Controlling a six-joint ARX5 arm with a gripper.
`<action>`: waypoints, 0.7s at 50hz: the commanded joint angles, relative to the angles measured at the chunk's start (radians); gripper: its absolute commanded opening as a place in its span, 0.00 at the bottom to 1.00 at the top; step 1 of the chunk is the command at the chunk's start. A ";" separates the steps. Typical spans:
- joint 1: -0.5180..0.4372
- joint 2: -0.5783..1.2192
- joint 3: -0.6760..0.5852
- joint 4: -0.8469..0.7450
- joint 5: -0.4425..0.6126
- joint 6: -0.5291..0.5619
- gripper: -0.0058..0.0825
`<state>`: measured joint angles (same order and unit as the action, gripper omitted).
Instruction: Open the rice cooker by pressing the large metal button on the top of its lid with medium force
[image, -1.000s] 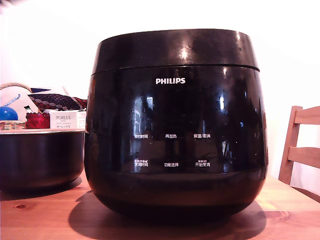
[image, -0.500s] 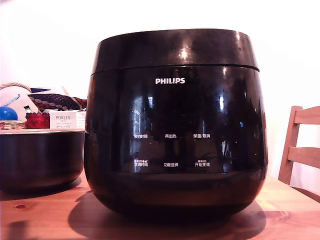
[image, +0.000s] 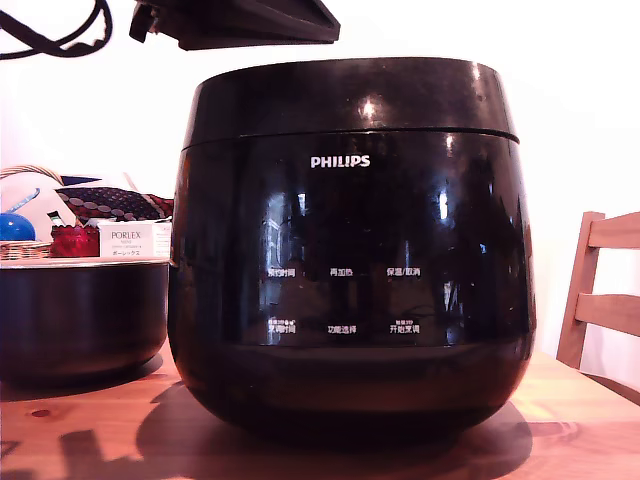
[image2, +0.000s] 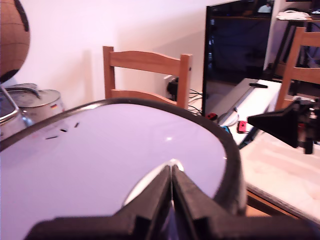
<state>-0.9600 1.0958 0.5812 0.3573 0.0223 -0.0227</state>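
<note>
Matte black plastic end effector (image2: 171, 172), built from two thick angular fingers (image2: 152, 197) tapering to narrow tips. Inner faces flat and straight, meeting along one thin pale seam, no gap between. Outer flanks sloping down into a wider, blocky black base, blurred by closeness in the wrist view. Faintly rough finish, dull, without gloss, markings or visible screws. Seen from the exterior view as a flat, dark wedge-shaped underside (image: 245, 22) with a small squared lug on the exterior view's left. Thin black cable (image: 62, 38) looping in a loose curve beside it.
</note>
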 joint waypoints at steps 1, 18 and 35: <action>-0.002 0.025 0.025 0.006 -0.005 0.003 0.04; -0.002 0.069 0.066 -0.050 -0.018 0.004 0.04; -0.002 0.095 0.069 -0.094 -0.024 0.004 0.04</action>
<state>-0.9600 1.1622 0.6502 0.2832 -0.0002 -0.0227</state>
